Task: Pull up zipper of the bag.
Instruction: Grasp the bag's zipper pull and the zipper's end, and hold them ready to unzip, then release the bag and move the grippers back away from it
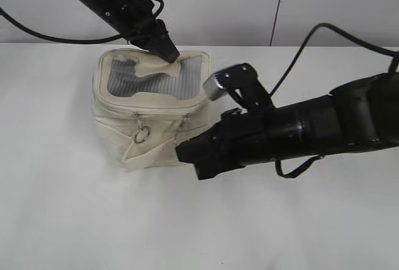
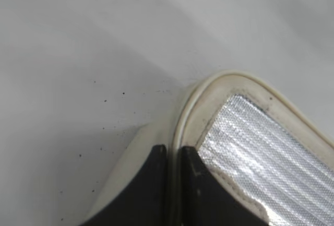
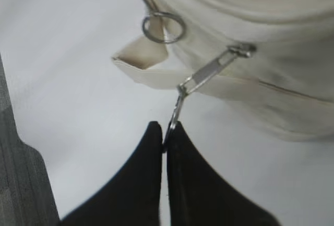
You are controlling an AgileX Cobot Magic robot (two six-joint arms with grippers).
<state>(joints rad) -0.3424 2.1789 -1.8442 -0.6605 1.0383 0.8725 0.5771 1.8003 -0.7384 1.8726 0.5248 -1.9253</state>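
Cream-beige fabric bag (image 1: 146,111) sits upper left of centre on the white desk (image 1: 199,220), lid up, grey panels showing. Left claw (image 1: 167,52) comes down from the upper left, tips pressed together on the lid's far rim; wrist view shows the closed fingers at the piping, likely pinning the bag so it won't slide under a pull. Can't tell if any fabric is actually pinched. Right claw (image 3: 166,132) closed on a silver ring pull (image 3: 176,112) of the zipper (image 3: 292,91), thin ring nipped between the black tips, tab drawn out taut from the slider. Second ring pull (image 3: 163,26) hangs free, upper middle of that view. Right arm lies low and near level, entering from the right edge, wrist beside the bag's front right corner. Judgement: pull set up, track closing not yet visible.
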